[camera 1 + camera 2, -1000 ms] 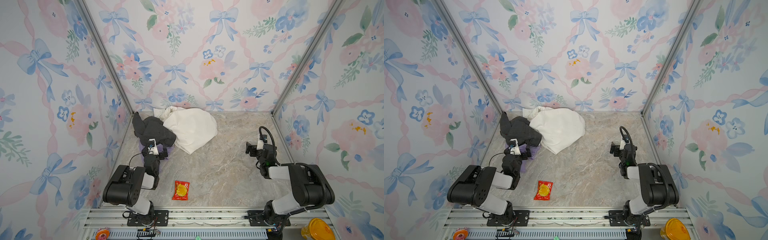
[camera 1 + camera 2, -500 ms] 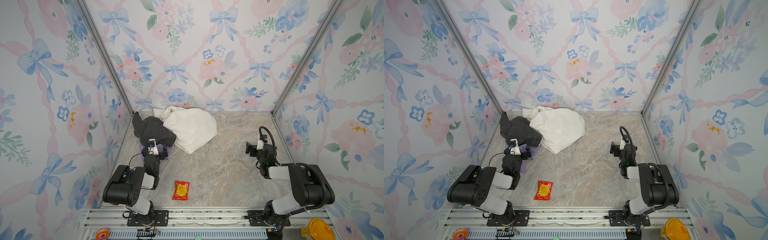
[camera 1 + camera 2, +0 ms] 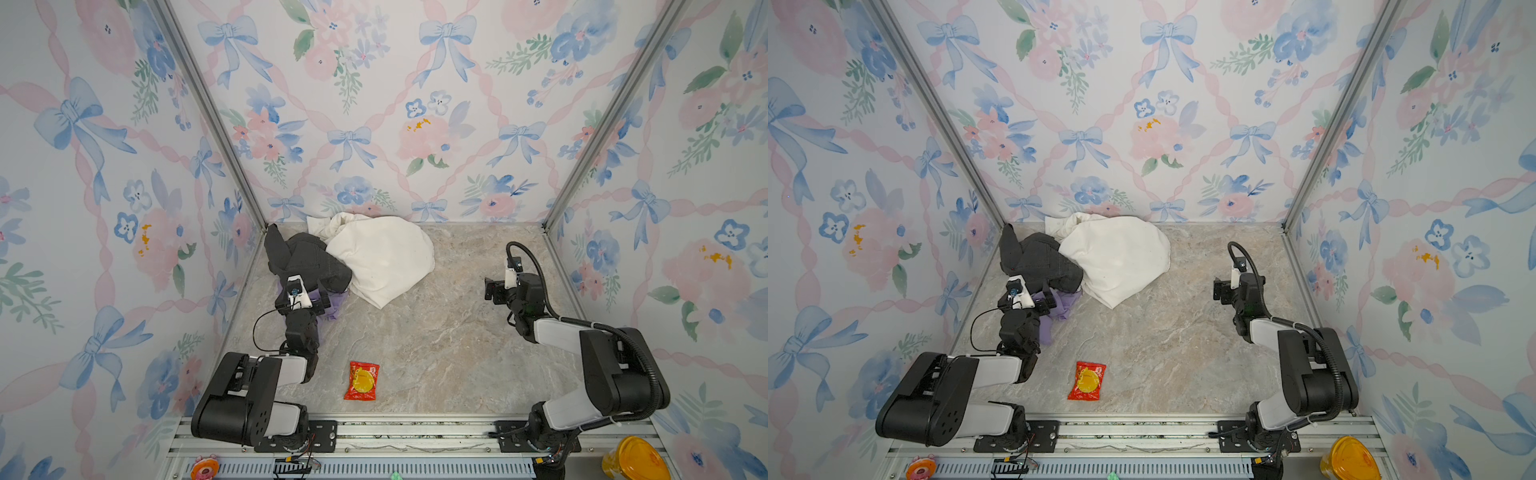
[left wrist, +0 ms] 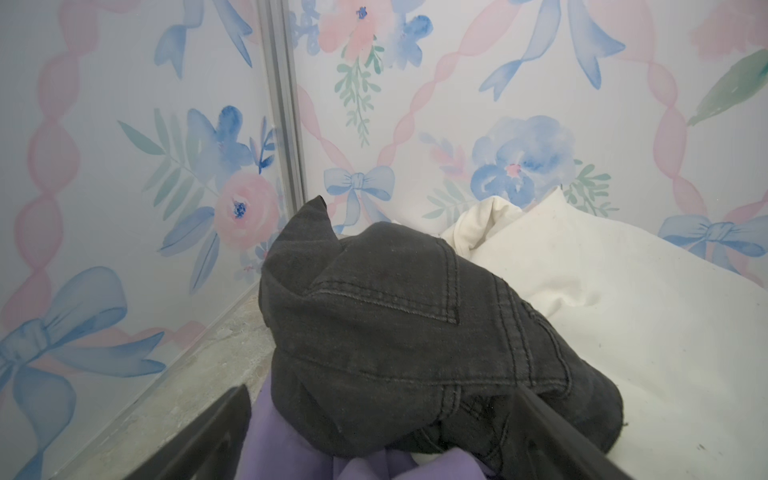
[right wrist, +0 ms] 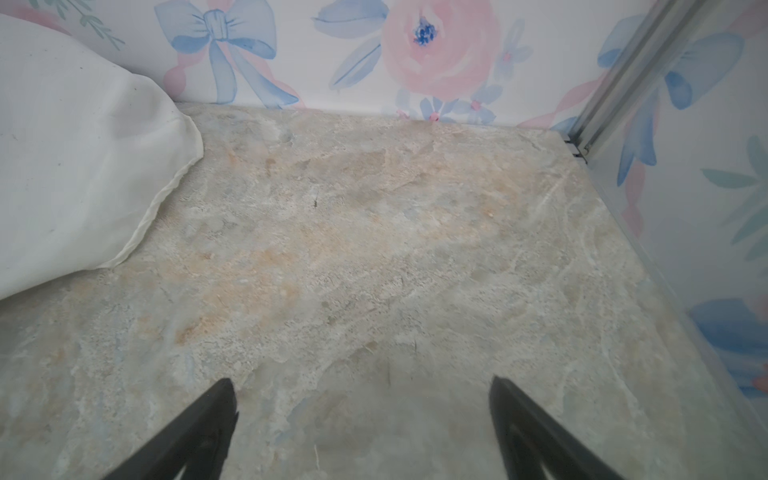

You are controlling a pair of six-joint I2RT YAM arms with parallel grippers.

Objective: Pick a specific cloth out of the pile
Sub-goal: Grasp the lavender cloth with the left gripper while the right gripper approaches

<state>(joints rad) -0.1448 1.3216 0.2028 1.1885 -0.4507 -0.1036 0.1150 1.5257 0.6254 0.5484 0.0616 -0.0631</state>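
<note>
Lavender fabric marks your target: the cloth [image 3: 337,301] lies at the near edge of the pile [image 3: 345,253], in the left rear part of the stone-patterned tabletop [image 3: 436,340]. Most of it is tucked under the dark grey denim garment [image 3: 301,259], so only a crumpled fringe shows in both top views [image 3: 1066,302]. To the right, the cream-white cloth [image 3: 386,257] lies partly under the denim and fills the space up to the back wall.

Your left gripper [image 3: 307,297] sits low over that lavender fringe. In the left wrist view its fingers [image 4: 208,432] stand wide apart. The hem of the dark grey denim garment [image 4: 395,324] and a strip of the cloth [image 4: 291,455] lie between them, and nothing is clamped.

Your right gripper [image 3: 492,291] hangs well apart from the pile, over bare tabletop on the right. The right wrist view shows its fingers [image 5: 199,428] spread equally wide and empty, with a corner of the cream-white cloth [image 5: 83,166] off to one side.

Near the front rail, a red snack packet [image 3: 362,380] with a yellow disc lies flat, clear of both arms.
</note>
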